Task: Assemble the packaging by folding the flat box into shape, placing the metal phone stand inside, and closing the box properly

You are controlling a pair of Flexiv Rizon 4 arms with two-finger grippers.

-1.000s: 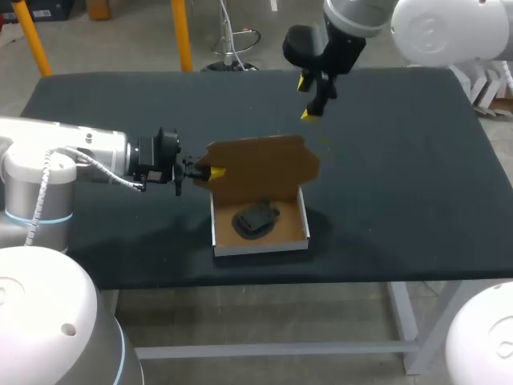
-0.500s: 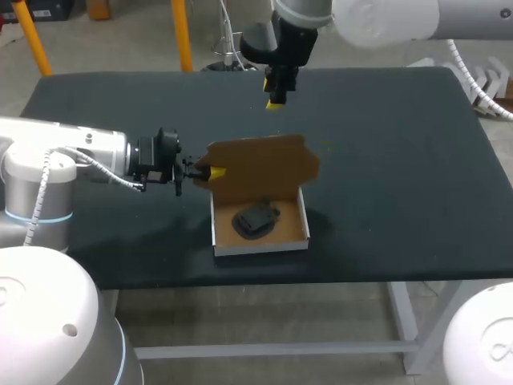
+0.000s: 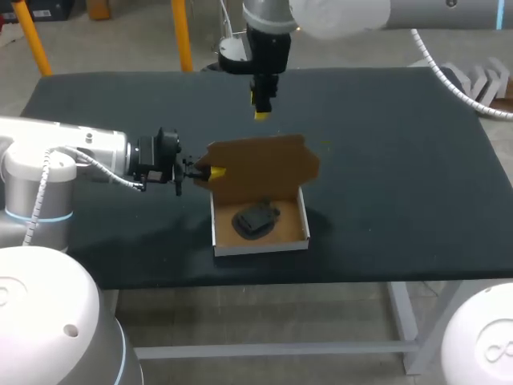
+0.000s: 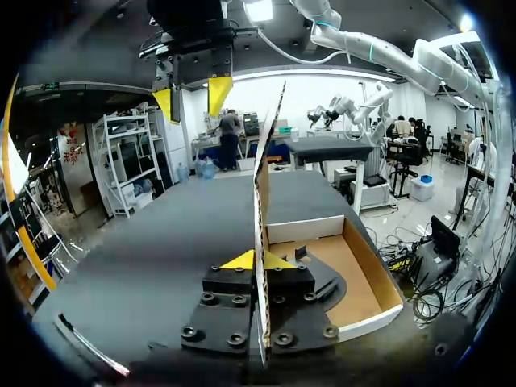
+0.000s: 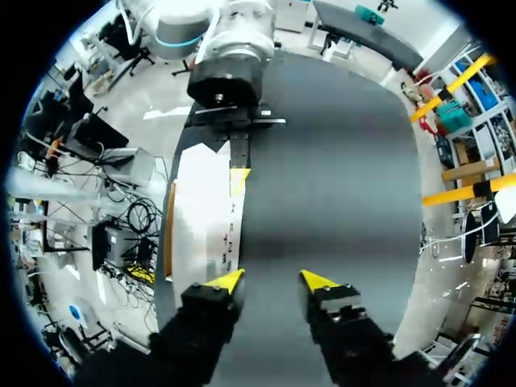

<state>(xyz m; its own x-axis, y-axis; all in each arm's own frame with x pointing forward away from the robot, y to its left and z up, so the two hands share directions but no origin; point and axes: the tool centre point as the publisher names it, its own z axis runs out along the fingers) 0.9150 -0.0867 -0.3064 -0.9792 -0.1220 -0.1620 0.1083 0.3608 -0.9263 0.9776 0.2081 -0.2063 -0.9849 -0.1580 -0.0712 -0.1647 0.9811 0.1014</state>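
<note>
The open cardboard box (image 3: 220, 241) sits mid-table, white outside and brown inside. The black metal phone stand (image 3: 256, 218) lies in its tray. The lid (image 3: 264, 167) stands upright, and my left gripper (image 3: 210, 172) is shut on its left edge. In the left wrist view the lid (image 4: 263, 185) runs edge-on between the yellow tips of the left gripper (image 4: 258, 260), with the stand (image 4: 321, 284) in the tray beside them. My right gripper (image 3: 262, 104) hangs above the table just behind the lid, open and holding nothing. In its own view the right gripper (image 5: 270, 280) looks down on the lid's white back (image 5: 201, 210).
The dark table top (image 3: 401, 160) lies bare to the right of the box and behind it. The box's front wall is close to the table's near edge (image 3: 264, 277).
My right arm has swung left along the back of the table to a spot behind the lid, and its fingers have drawn closer together. The left gripper and box have stayed still.
</note>
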